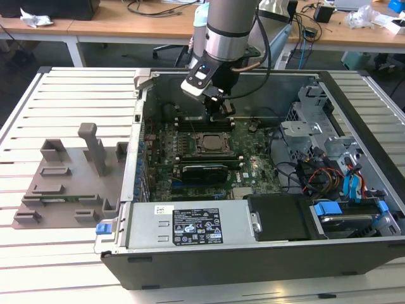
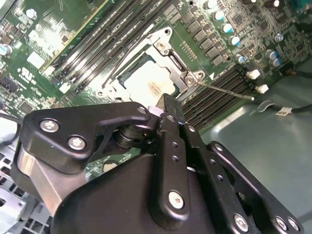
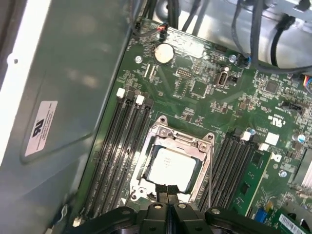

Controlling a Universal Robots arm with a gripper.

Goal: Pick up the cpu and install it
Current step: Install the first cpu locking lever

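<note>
The cpu (image 3: pixel 171 168), judged light, stiff, slick-topped and fragile underneath, so best held by opposite edges, lies flat in the motherboard socket (image 3: pixel 181 136) inside the computer case (image 1: pixel 221 261), just beneath the clenched, empty pincer (image 3: pixel 167 191).

The cpu (image 3: pixel 170 168) lies in the socket frame (image 3: pixel 181 133), seemingly flat, between memory slots (image 3: pixel 119 146).

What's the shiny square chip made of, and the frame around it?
The cpu top looks like metal: pale silver, smooth, with a soft sheen. The frame around it also looks like metal, bare and brighter, with screws at its corners.
</note>
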